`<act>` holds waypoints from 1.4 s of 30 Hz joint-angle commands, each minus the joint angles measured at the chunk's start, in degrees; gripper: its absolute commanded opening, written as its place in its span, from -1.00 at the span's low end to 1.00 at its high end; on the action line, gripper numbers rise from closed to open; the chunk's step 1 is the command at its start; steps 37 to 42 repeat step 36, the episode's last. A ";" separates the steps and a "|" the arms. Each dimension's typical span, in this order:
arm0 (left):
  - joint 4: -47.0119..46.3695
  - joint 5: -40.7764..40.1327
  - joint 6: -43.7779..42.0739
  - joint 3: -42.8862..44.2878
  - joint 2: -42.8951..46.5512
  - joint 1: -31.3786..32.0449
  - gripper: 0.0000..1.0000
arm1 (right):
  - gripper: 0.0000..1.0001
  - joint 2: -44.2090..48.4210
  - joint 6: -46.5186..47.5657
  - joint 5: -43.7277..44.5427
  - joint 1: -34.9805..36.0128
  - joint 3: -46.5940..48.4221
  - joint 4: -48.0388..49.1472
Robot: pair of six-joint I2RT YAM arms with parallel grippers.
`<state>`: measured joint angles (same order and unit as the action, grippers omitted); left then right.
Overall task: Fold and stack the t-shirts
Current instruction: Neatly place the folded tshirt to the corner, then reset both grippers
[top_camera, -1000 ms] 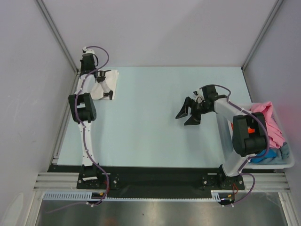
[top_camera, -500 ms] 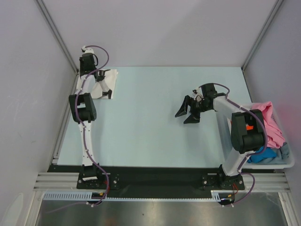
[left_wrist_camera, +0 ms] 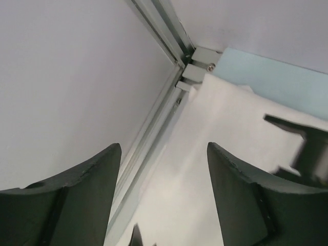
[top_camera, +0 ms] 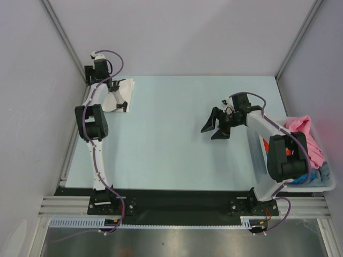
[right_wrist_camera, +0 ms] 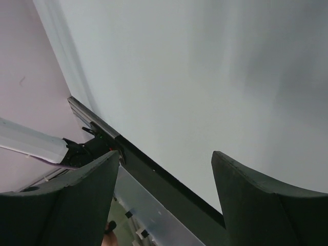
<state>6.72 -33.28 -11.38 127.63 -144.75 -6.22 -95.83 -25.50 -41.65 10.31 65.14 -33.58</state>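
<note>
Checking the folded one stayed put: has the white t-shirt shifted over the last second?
No. The white t-shirt lies where it was, in the far-left corner of the table.

The white t-shirt (top_camera: 128,88) lies apparently folded far left; pink t-shirt (top_camera: 311,136) crumpled far right.

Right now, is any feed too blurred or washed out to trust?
Top external: sharp, evenly lit, a reddish tint on the right wall. Left wrist: the white t-shirt is washed out, folds barely readable; a dark shape at the right edge is blurred. Right wrist: the table shows only soft streaks; the right gripper is a dark silhouette.
</note>
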 commanded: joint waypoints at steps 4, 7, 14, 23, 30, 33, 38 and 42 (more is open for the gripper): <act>3.29 3.83 9.00 -15.90 25.46 8.39 0.60 | 0.59 14.61 -2.54 1.92 -1.43 -5.80 -2.10; 5.57 4.79 9.88 -24.52 35.62 11.57 0.65 | 0.59 20.83 -4.03 2.62 -1.78 -8.36 -3.42; 15.06 17.35 21.46 -42.87 57.95 13.68 0.87 | 0.65 35.59 -6.58 8.42 -1.78 -14.25 -5.44; 19.39 27.02 35.94 -78.69 89.26 30.73 1.00 | 0.99 55.21 -14.21 14.05 -1.34 -29.53 -5.88; 18.58 39.25 56.10 -105.20 122.30 35.83 1.00 | 1.00 71.56 -21.08 14.32 -0.46 -41.75 -5.70; 18.94 40.83 63.30 -111.18 137.77 38.03 1.00 | 0.99 80.16 -22.57 13.70 -0.20 -45.80 -7.02; 19.65 43.55 69.64 -114.79 150.17 38.03 1.00 | 0.99 88.43 -25.38 10.29 -0.29 -48.52 -8.08; 19.65 43.55 69.64 -114.79 150.17 38.03 1.00 | 0.99 88.43 -25.38 10.29 -0.29 -48.52 -8.08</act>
